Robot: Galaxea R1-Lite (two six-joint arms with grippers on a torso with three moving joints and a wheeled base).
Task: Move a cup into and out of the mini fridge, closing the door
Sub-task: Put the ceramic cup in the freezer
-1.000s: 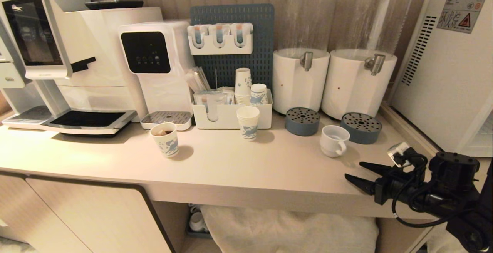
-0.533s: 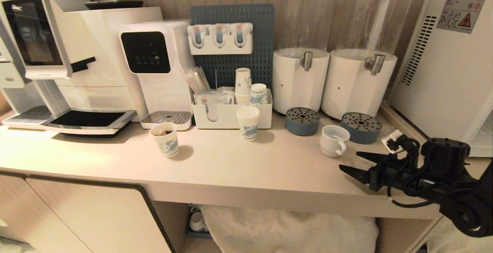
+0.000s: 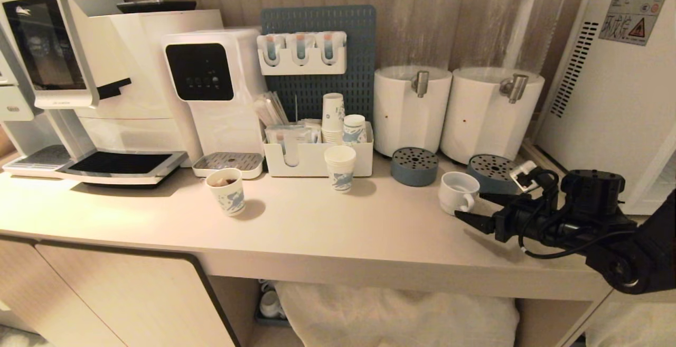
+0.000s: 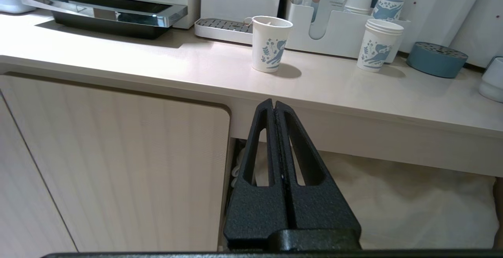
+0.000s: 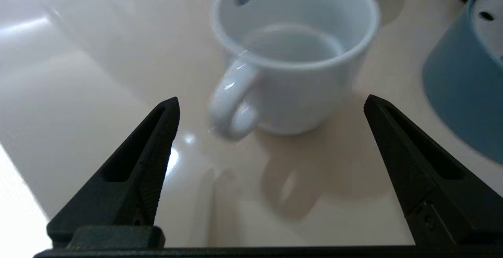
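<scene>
Clearly, the step in hand is the approach to the cup (image 3: 457, 192), before any lifting. From the head view, the cup stands upright on the counter (image 3: 296, 225), just in front of a blue-grey round drip tray (image 3: 495, 175) and near the mini fridge (image 3: 612, 99), which fills the right edge of this view. The handle of the cup points toward the front edge of the counter and a little toward the robot's right. The right pincer (image 3: 478, 208) lies almost level, low over the counter, with its jaws spread wide and empty; one tip is just beside the handle. Whether the fridge door is open, I cannot tell from here.

From the left wrist view, the left pincer (image 4: 274, 107) is closed, holds nothing, and hangs parked below the counter's edge, in front of the open, cloth-filled space beside a cabinet door (image 4: 114, 163). Two paper cups (image 4: 271, 44) stand on the counter well apart from it.

From the right wrist view, the cup (image 5: 296, 53) sits ahead of the two open fingers (image 5: 157, 144), not yet between them. Its mouth faces up, so its long axis is vertical, and it looks empty. The handle comes toward the camera, closer to one finger. I judge that the next move calls for a short advance until the body of the cup is between the jaws, then a closing on the wall, with care that the handle is not pushed.
</scene>
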